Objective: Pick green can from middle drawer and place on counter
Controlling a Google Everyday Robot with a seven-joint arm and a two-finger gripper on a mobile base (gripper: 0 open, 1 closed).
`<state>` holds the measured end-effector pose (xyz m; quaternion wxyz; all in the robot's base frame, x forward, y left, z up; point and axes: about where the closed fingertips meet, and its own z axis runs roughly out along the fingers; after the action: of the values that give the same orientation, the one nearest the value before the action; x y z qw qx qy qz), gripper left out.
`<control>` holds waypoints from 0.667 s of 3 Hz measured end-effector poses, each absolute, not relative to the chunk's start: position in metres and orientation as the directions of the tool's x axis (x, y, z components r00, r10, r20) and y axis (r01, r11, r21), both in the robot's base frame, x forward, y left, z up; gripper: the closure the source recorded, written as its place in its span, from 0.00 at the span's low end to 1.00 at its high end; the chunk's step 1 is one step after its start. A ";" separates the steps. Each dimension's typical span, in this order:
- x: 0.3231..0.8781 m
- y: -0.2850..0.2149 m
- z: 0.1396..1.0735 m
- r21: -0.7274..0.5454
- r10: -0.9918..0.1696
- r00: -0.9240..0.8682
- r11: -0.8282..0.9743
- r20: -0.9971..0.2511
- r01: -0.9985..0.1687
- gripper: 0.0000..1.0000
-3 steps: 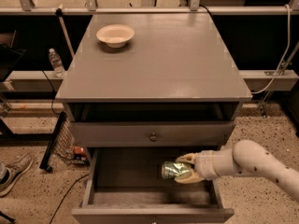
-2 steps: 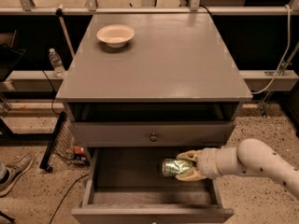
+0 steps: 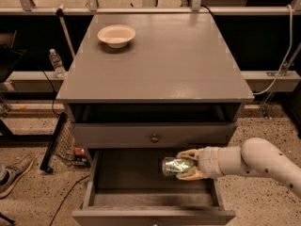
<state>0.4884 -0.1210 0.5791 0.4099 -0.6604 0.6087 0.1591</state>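
Note:
The green can [image 3: 175,166] is held on its side, raised inside the open middle drawer [image 3: 122,179], towards its right half. My gripper [image 3: 185,164] reaches in from the right on a cream arm, with one finger [image 3: 187,154] above the can and one below, closed around it. The counter [image 3: 155,55] is the broad grey top of the cabinet above the drawer.
A cream bowl [image 3: 116,35] sits at the counter's back left. A closed grey drawer front with a knob [image 3: 154,138] is just above the open drawer. A water bottle [image 3: 56,62] stands on a grey rail, and a black rack [image 3: 55,141] and a shoe [image 3: 14,173] are on the floor at left.
The can and my gripper have shifted slightly left and up within the drawer; the hold on the can is unchanged.

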 end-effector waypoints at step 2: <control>0.488 -0.121 0.615 -0.422 -0.693 0.265 0.062 -0.670 -0.905 1.00</control>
<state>0.4885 -0.1209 0.6152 0.4233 -0.6734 0.5930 0.1250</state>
